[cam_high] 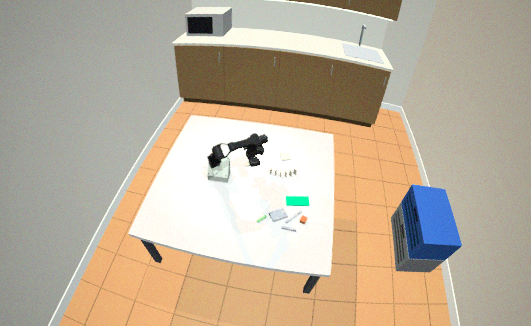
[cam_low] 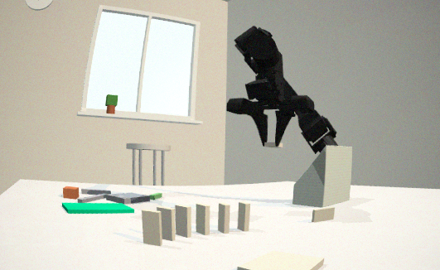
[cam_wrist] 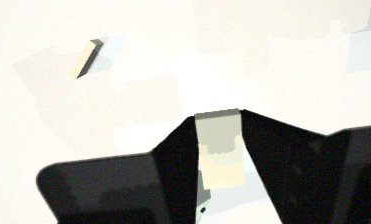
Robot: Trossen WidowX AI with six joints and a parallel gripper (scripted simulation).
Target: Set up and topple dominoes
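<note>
Several pale dominoes (cam_low: 182, 221) stand upright in an evenly spaced, slightly slanting row on the table; in the top view the row is tiny. My gripper (cam_high: 254, 162) (cam_low: 272, 144) (cam_wrist: 216, 120) is shut on a pale domino (cam_wrist: 222, 171), held between the fingertips and well above the table, to the robot-base side of the row. In the exterior view only a thin strip of it shows. Another loose domino (cam_low: 323, 214) (cam_wrist: 87, 59) rests on its long edge on the table near the robot base, apart from the row. None of the standing dominoes shows in the wrist view.
A pale flat slab (cam_high: 285, 156) (cam_low: 284, 261) lies beside the row. On its other side are a green flat board (cam_high: 297, 201) (cam_low: 98, 208), an orange block (cam_high: 303, 219) (cam_low: 70, 192), a grey flat object (cam_high: 278, 215), grey bars and a small green piece (cam_high: 261, 218) (cam_low: 156, 195).
</note>
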